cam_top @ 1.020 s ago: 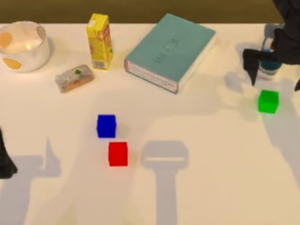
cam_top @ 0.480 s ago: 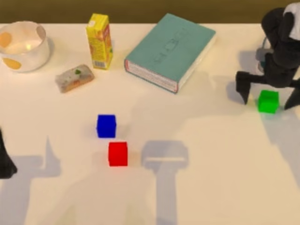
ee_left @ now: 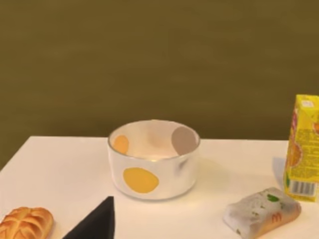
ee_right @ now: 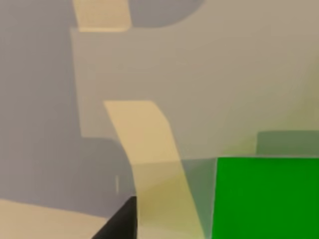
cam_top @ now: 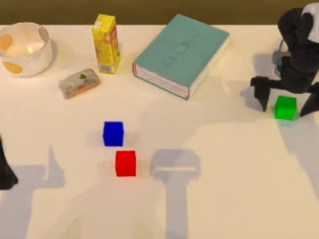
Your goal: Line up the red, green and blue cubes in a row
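1 green cube (cam_top: pixel 285 107) sitting near worktop's right edge, between spread fingers of right hand (cam_top: pixel 285 102), nothing gripped yet. Left hand (cam_top: pixel 6 172) idling at left edge.

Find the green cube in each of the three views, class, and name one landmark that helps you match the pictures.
Top view: the green cube sits near the table's right edge, between the spread fingers of the right hand.
Left wrist view: not in it.
Right wrist view: the green cube fills the picture's lower right corner.
Shared landmark: the yellow juice carton links the top and left wrist views; the cube itself links top and right wrist.
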### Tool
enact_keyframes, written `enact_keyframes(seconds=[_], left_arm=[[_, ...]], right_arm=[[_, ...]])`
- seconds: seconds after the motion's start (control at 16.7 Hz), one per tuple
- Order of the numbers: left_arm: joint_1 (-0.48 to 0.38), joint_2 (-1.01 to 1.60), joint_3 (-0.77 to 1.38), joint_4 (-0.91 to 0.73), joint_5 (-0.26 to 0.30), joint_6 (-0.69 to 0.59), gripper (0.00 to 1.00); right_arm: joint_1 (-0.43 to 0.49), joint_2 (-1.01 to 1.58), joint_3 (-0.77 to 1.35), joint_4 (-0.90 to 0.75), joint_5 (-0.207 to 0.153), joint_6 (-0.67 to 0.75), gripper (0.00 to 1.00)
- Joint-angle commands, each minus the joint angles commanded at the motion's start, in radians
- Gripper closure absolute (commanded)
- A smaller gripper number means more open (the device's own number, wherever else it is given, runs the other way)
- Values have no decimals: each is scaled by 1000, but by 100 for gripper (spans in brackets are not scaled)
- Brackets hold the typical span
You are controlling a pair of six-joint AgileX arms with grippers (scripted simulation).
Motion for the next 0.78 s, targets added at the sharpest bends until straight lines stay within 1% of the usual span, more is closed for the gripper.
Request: enact_keyframes(seconds=[0.48, 0.54, 0.78], left_arm=[[0, 0, 0, 0, 0, 0, 0], [0, 0, 0, 0, 0, 0, 0], [0, 0, 0, 0, 0, 0, 0]], right_arm=[[0, 0, 0, 0, 0, 0, 98], [0, 0, 0, 0, 0, 0, 100], [0, 0, 0, 0, 0, 0, 100]])
